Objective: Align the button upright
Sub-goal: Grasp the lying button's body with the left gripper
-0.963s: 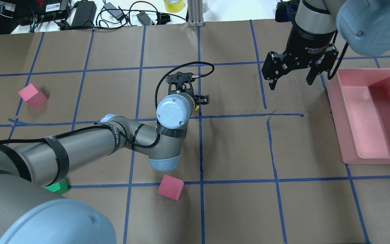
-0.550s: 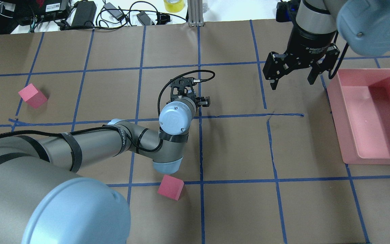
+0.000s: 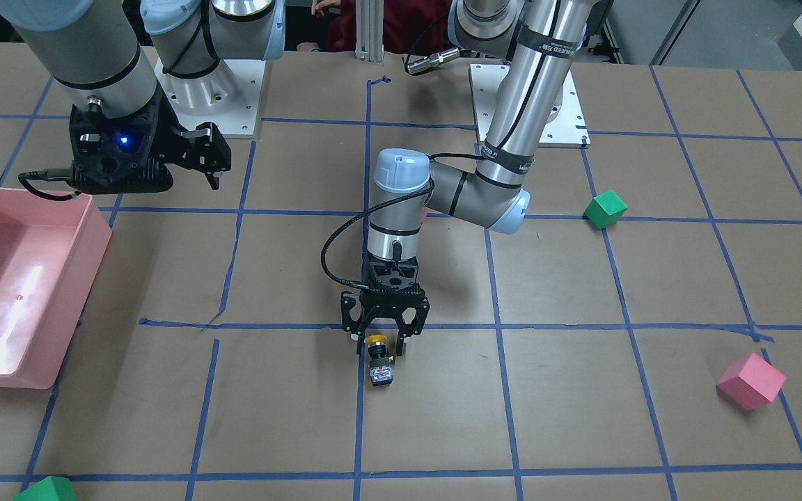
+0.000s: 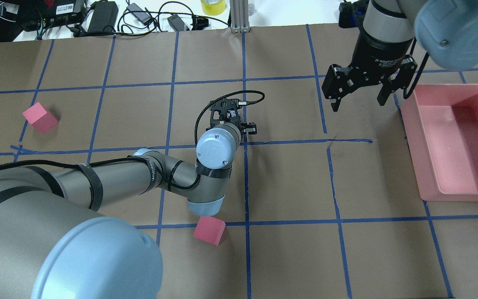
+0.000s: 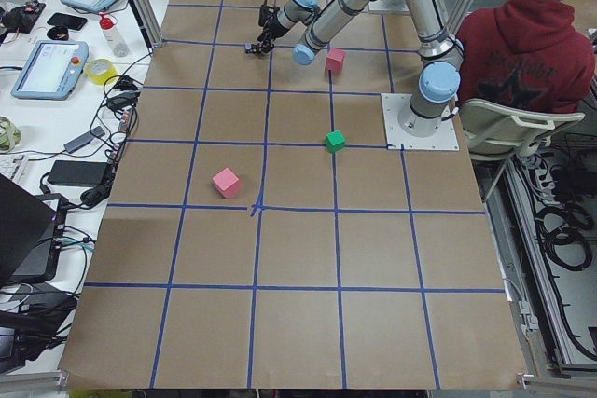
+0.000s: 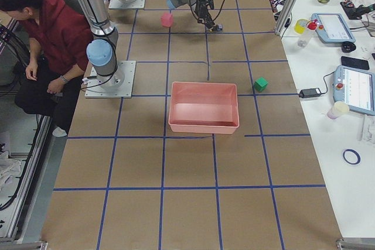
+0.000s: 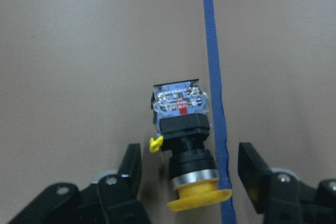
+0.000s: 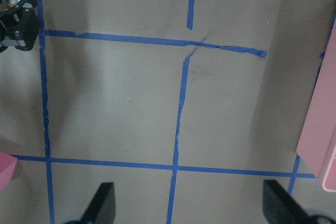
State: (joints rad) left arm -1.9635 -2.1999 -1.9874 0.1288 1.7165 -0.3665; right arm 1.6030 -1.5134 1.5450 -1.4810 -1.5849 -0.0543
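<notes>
**Button** (image 7: 186,145): lies on its side on the brown paper surface (image 3: 582,417), near mid-table. The yellow cap points toward the left gripper and the grey terminal base points away from it. A small yellow tab sticks out beside the black body. A blue tape line (image 7: 212,77) runs just beside the button, and the cap's edge overlaps it.

**Left gripper** (image 3: 380,346): points down at the button, jaws partly open, closing and holding nothing. The cap end sits between the two fingers (image 7: 131,166), with a gap on each side. The terminal base lies beyond the fingertips. The jaws appear to be low over the surface, though contact with it cannot be told.

**Right gripper** (image 4: 357,101): hangs above the surface well apart from the button, beside the pink bin (image 4: 413,141). Jaws spread and empty.

**Other items:** one pink cube (image 4: 209,229) near the left arm's elbow, another farther off, and two green cubes (image 3: 605,209).
</notes>
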